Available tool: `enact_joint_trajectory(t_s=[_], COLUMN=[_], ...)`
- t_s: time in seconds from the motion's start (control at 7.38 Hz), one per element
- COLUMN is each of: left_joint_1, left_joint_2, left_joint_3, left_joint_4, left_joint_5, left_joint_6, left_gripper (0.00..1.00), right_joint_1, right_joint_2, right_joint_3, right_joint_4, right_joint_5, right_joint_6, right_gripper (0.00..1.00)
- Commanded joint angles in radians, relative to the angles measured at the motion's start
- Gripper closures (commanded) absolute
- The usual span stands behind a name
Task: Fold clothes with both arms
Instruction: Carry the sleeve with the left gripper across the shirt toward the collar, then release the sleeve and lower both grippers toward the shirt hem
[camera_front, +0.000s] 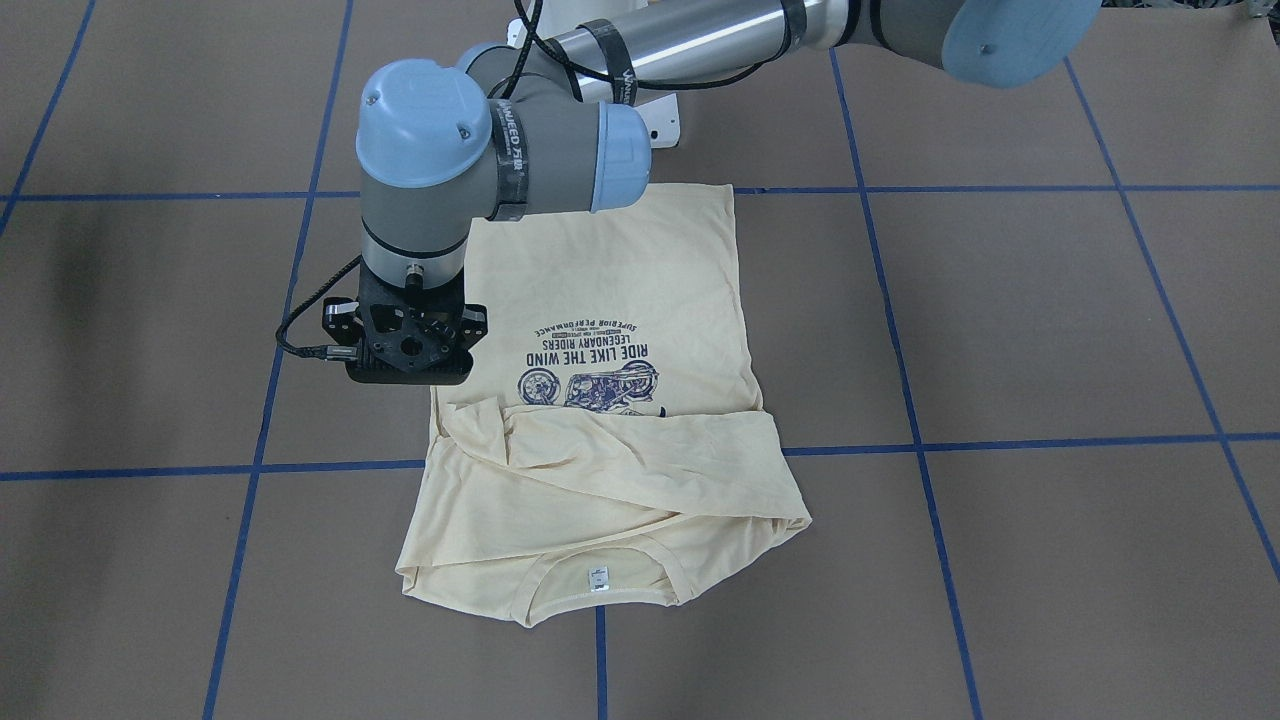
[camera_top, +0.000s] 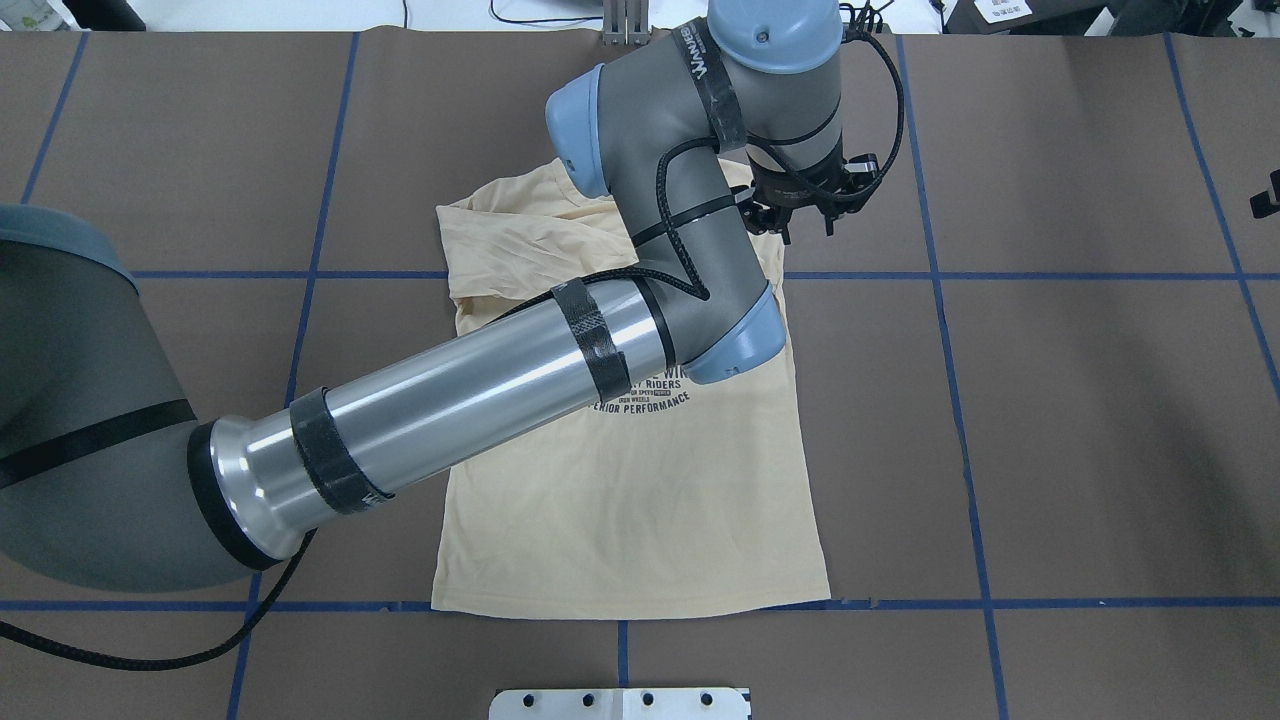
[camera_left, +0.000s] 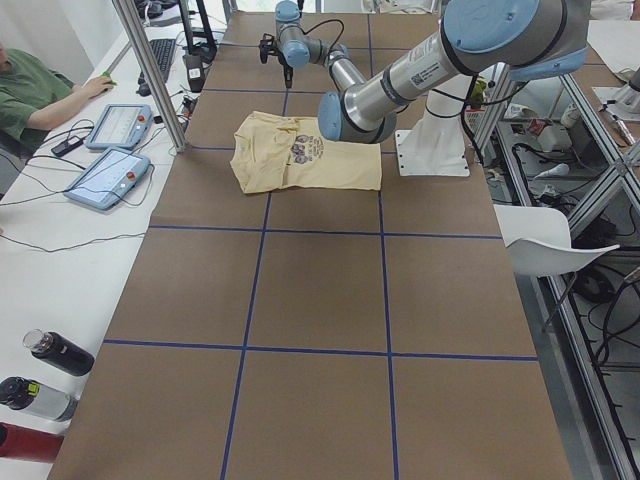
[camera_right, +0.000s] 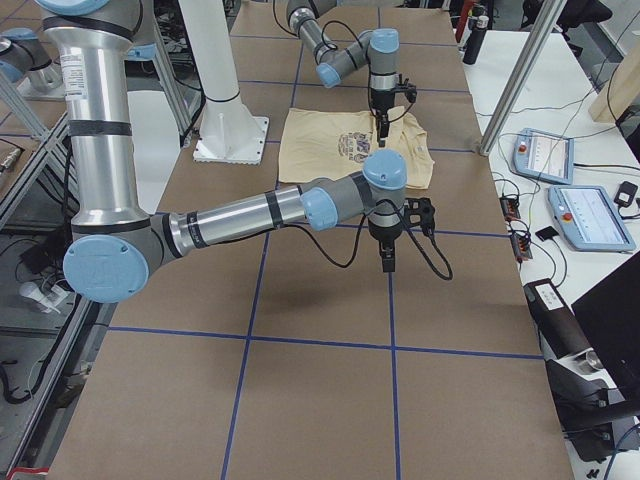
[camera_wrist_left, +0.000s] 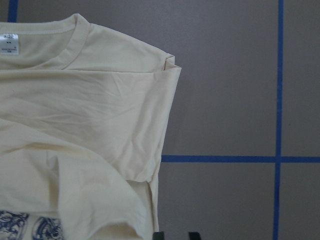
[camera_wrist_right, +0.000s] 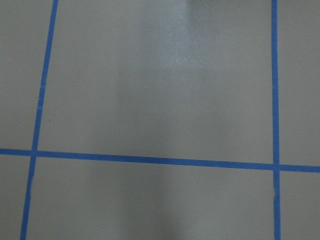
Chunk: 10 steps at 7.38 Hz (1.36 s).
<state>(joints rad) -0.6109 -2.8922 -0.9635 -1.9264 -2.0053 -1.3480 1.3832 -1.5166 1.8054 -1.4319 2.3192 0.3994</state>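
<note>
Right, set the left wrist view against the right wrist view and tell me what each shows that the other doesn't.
Only the left wrist view: the T-shirt, its collar with the white neck label, a folded-in sleeve, a bit of navy print, and the tips of the left hand. Only the right wrist view: no shirt, just another patch of table. Both: brown table with blue tape lines.

The cream T-shirt (camera_front: 620, 280) lies flat, navy print up, both sleeves folded across the chest near the collar. The left arm (camera_top: 480, 390) reaches over it, the left gripper (camera_wrist_left: 176, 235) above the shirt's side edge, jaws seemingly slightly parted. The right arm (camera_right: 240, 215) stretches out well apart from the shirt.
</note>
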Motion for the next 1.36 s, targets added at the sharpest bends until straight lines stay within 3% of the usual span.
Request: enact_joint_trajectory(t_s=[0.0,0.27,0.54,0.68,0.95,1.22], left_joint_1=[-0.001,-0.001,0.003,0.006,0.029,0.156], left_joint_2=[0.13,0.413,0.625,0.749,0.905,1.02], left_joint_3=[-0.14,-0.487,-0.743,-0.884,-1.015,-1.09], left_joint_4=[0.012,0.067,0.154,0.147,0.149,0.147], left_joint_5=[-0.004,-0.004,0.006,0.007,0.019,0.181], left_joint_6=[0.111,0.193,0.21,0.208,0.199,0.187], left_gripper=[0.0,0.0,0.0,0.0,0.0,0.0], right_joint_1=[-0.062,-0.172,-0.284,-0.374,-0.612,-0.909], right_joint_2=[0.006,-0.008,-0.074,-0.097,-0.105,-0.128], right_joint_3=[0.002,0.084,0.214,0.286,0.391,0.445], right_joint_4=[0.144,0.203,0.203,0.203,0.2,0.191], right_joint_5=[0.009,-0.003,-0.05,-0.119,-0.316,-0.609], right_joint_6=[0.239,0.473,0.612,0.728,0.981,1.169], right_gripper=[0.0,0.0,0.0,0.0,0.0,0.0])
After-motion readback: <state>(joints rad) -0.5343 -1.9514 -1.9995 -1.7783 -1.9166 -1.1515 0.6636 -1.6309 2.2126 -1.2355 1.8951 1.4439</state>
